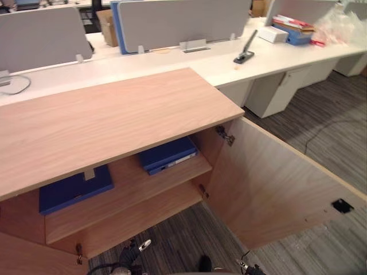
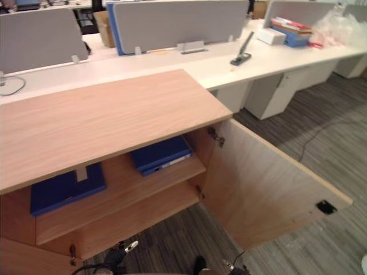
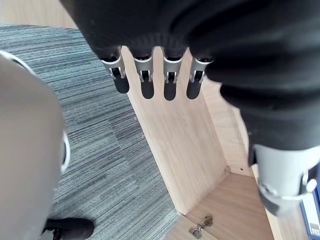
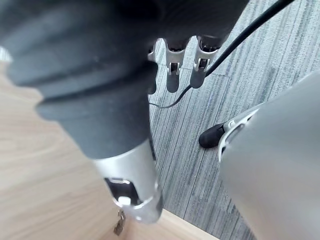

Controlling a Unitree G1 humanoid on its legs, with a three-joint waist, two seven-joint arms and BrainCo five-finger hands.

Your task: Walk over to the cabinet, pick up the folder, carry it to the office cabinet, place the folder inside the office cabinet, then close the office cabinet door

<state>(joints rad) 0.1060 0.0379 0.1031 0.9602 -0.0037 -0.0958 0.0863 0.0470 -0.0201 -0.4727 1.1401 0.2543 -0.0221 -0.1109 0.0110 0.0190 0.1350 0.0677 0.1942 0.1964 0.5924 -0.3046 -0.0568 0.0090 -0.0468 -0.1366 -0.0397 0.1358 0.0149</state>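
The wooden office cabinet stands open in front of me. On its upper shelf lie two blue folders, one to the right and one to the left. The right door is swung wide open toward me. My left hand hangs low by the cabinet's left side with straight fingers and holds nothing; it also shows at the lower edge of the left eye view. Over the carpet hangs my right hand, fingers relaxed and empty.
A long white desk with grey dividers runs behind the cabinet. On it lie a black stapler and a stack of books. Grey striped carpet lies to the right.
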